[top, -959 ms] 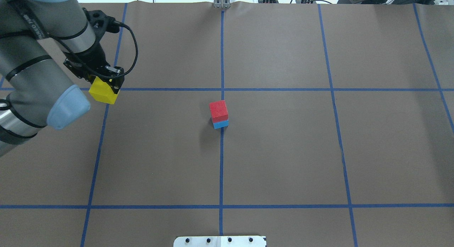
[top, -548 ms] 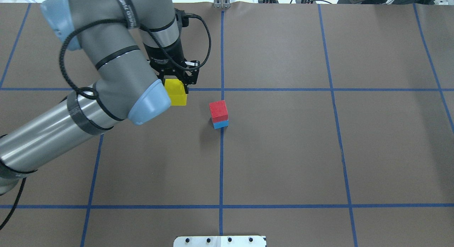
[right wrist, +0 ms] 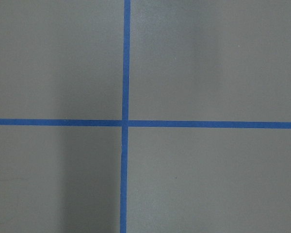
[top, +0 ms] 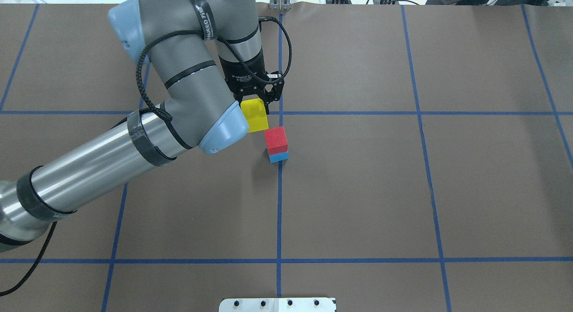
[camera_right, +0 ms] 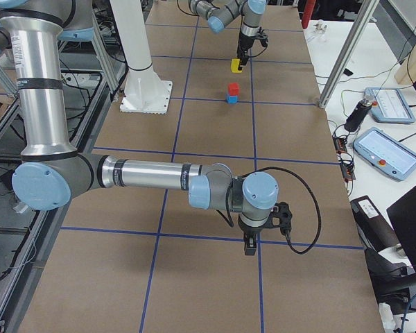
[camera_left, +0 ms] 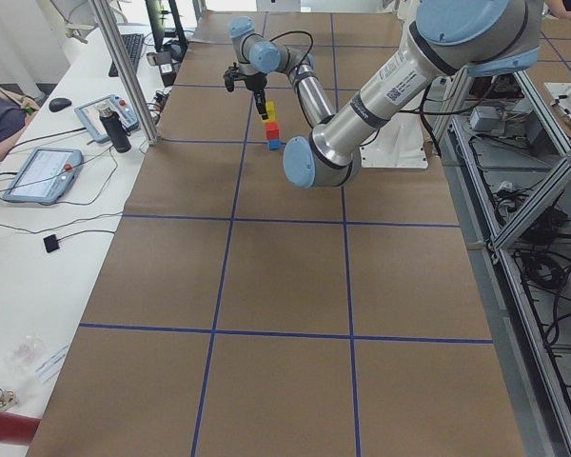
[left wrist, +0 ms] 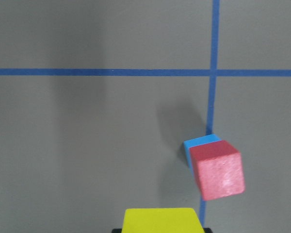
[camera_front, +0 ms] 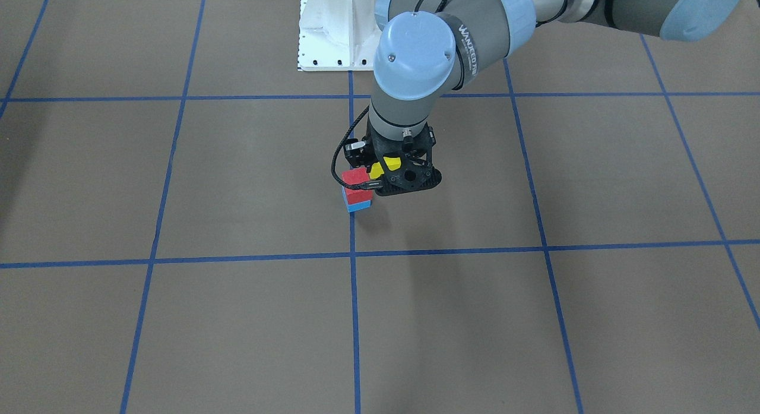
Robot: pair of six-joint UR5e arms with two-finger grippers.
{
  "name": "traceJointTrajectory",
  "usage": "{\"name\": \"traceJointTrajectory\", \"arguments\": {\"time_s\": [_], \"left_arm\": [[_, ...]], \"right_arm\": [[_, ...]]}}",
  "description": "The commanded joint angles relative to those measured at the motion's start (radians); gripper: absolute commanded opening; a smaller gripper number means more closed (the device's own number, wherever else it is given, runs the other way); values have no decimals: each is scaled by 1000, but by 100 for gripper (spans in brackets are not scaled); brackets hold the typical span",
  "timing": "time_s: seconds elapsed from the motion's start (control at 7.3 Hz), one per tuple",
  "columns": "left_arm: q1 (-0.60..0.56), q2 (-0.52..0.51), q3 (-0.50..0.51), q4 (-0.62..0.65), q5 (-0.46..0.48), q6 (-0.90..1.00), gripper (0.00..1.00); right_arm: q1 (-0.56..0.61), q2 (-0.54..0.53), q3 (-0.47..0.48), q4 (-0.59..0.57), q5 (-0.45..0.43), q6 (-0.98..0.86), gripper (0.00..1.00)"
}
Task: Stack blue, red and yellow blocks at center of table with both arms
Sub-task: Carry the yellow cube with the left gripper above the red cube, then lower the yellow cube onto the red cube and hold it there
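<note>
Yellow block (top: 254, 116): pinched in the left gripper and held off the counter; near the two-block stack, on the robot's left of it and a little farther from the robot's base; not over the stack; the left wrist view shows a gap between it and the red block
Red block (top: 275, 139): sits on the blue block, turned slightly against it so a blue corner shows
Blue block (top: 279, 157): flat on the counter, bottom of the stack, against the centre tape line just near a crossing of lines
Left gripper (top: 253, 104): points down; fingers pressed onto opposite sides of the yellow block
Left arm (top: 112, 155): reaches in from the robot's left, elbow bent, wrist above the centre of the counter
Right gripper (camera_right: 250, 248): points down, well above a tape crossing, well apart from the stack; I cannot tell whether its fingers are spread or together
Right arm (camera_right: 145, 173): bent at the elbow, held well above the counter
Counter (top: 358, 191): grey-brown; gridded with blue tape lines (top: 279, 213)
White pedestal base (camera_front: 332, 40): at the robot's edge, behind the stack
</note>
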Motion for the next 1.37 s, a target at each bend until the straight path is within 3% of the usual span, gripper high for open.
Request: {"name": "traceJointTrajectory", "arguments": {"time_s": [0.0, 0.55, 1.23], "left_arm": [[17, -1, 23, -58, 1, -47, 0], [47, -39, 114, -107, 6, -50, 0], [74, -36, 122, -108, 29, -55, 0]], "right_arm": [[0, 0, 0, 0, -1, -1, 100], [0, 0, 2, 0, 5, 1, 100], [0, 0, 0, 0, 5, -1, 100]]}}
